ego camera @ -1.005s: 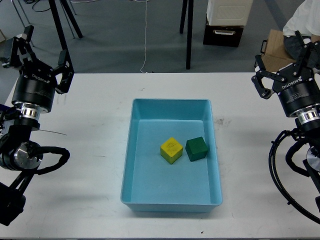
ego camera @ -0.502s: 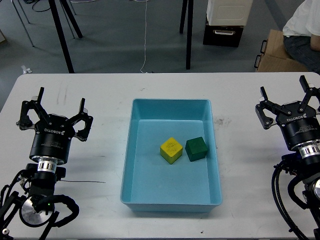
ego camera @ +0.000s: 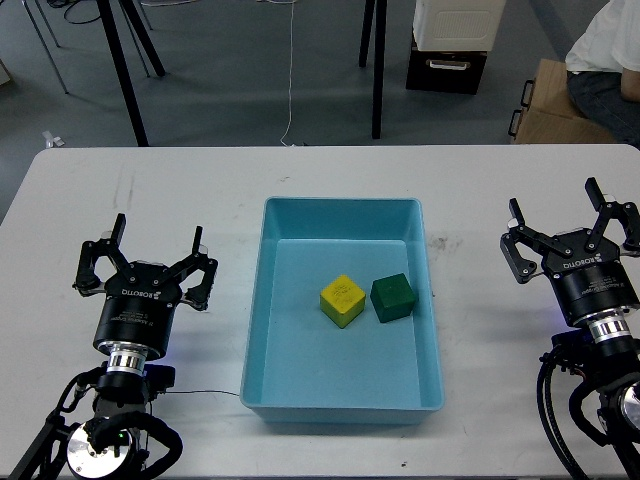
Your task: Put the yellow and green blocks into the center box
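Note:
A yellow block and a green block lie side by side inside the light blue box at the table's centre. My left gripper is held level left of the box, open and empty, fingers spread. My right gripper is held level right of the box, open and empty. Both are well apart from the box and the blocks.
The white table runs to the edges of the view. Behind it are black stand legs, a dark case, a cardboard box and a seated person at the far right.
Both arms have drawn down and inward from the table's far corners over the last second. The left gripper moved right and lower, the right gripper lower. The blocks have not moved.

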